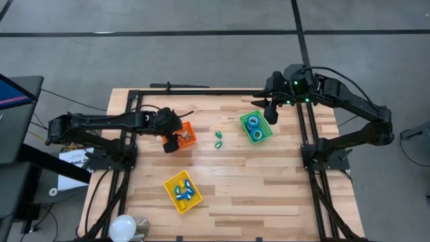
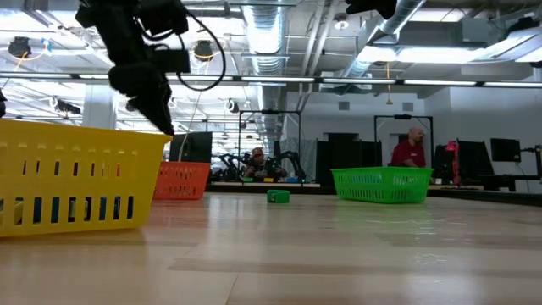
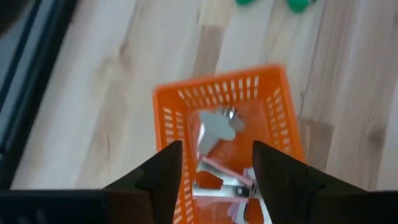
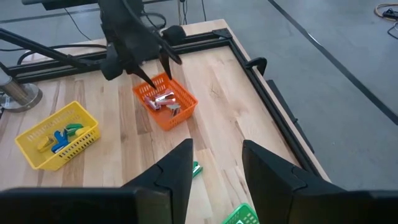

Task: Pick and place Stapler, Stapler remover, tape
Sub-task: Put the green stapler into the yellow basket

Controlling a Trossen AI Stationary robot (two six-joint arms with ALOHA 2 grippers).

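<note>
Nearest to the low camera, the yellow bin (image 1: 183,191) is sitting at the front of the wooden tabletop (image 1: 269,181), holding small blue, green and yellow oblong pieces. Farther back on the left side, the left gripper (image 1: 172,142) is hovering over the orange bin (image 1: 186,134), its fingers (image 3: 163,174) standing apart with nothing between them; directly below them, silver and red metal pieces, apparently staple removers (image 3: 219,155), are lying inside the orange mesh. Near the middle of the tabletop, two small green pieces (image 1: 218,139) are lying loose, one just behind the other, between the orange bin and the green bin (image 1: 256,126). Toward the right rear, the green bin is holding rolls of blue tape (image 1: 252,122) with pale centres; two are showing clearly from above. Just beside that bin's far corner, the right gripper (image 1: 270,111) is hanging above the tabletop, its fingers (image 4: 177,169) partly open and holding nothing. Beyond the tabletop, people are sitting at desks in the room.
</note>
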